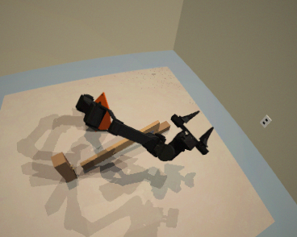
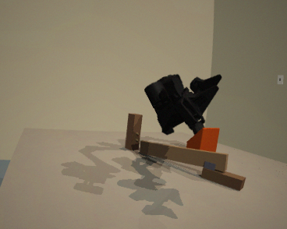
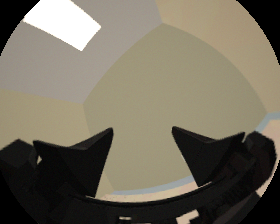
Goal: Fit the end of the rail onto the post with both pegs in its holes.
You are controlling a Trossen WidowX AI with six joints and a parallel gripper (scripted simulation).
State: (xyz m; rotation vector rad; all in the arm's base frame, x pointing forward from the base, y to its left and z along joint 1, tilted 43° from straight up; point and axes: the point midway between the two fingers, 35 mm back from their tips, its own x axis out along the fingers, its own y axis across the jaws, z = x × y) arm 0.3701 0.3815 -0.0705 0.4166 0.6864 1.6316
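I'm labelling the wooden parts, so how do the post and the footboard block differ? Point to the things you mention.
The post [image 1: 65,168] [image 2: 133,132] stands upright; the footboard block [image 1: 165,126] [image 2: 223,179] lies low. The post has pegs on its side, while the block carries the bracket [image 2: 210,166]. The rail's end sits short of the post but rests over the block. Both are brown wood.
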